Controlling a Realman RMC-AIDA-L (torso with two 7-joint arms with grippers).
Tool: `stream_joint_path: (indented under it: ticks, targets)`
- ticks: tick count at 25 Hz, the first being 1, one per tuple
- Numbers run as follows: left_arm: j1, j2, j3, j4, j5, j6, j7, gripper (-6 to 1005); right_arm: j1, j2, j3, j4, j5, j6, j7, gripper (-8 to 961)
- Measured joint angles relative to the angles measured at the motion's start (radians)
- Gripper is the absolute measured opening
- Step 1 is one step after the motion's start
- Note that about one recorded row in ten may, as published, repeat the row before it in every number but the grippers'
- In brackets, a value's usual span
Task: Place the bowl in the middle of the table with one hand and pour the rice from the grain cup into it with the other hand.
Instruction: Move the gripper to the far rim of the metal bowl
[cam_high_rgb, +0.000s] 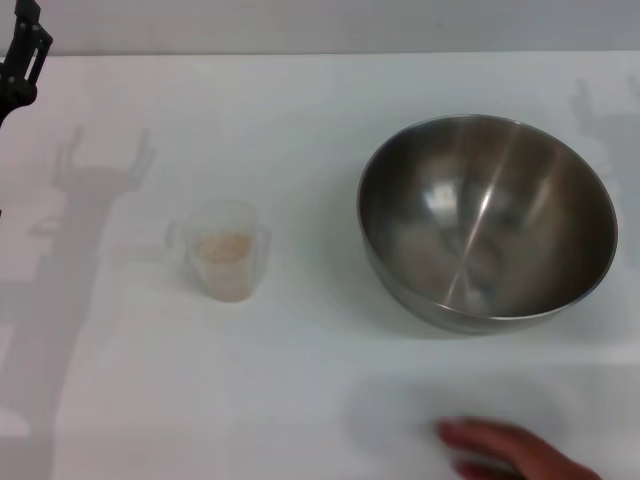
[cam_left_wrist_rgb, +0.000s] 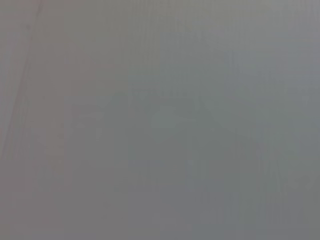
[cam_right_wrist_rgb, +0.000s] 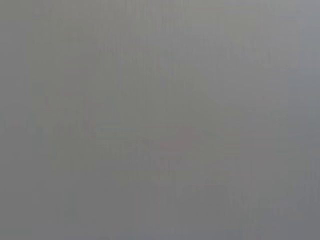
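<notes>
At the far left corner of the table (cam_high_rgb: 320, 90), the left gripper (cam_high_rgb: 22, 60) shows only as a dark piece at the frame's edge, raised off the surface; whether its jaws are apart or together cannot be told. Its shadow falls across the left side of the table, reaching toward the near edge.

The grain cup (cam_high_rgb: 225, 250) stands upright left of the table's middle, well apart from the left gripper. The rice (cam_high_rgb: 222, 247) lies inside it as a pale beige heap. Bare white surface lies all round the cup: toward the far edge, toward the near edge, and a broad gap between it and the bowl.

The bowl (cam_high_rgb: 487, 222) sits upright on the right side of the table, its rim coming close to the right edge and well short of the far edge. Its inside is shiny and holds no grains.

A person's hand (cam_high_rgb: 505, 452) rests at the near edge, just in front of the bowl and apart from it.

The right gripper does not show, and both wrist views are a flat grey.
</notes>
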Motion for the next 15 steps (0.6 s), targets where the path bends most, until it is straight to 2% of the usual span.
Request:
stream_joint_path:
  ticks: [15]
  targets:
    - [-0.018,0.002,-0.008,0.006,0.000,-0.008,0.000,870,-0.004,0.000,0.007,0.001,0.000,-0.045,-0.089,686]
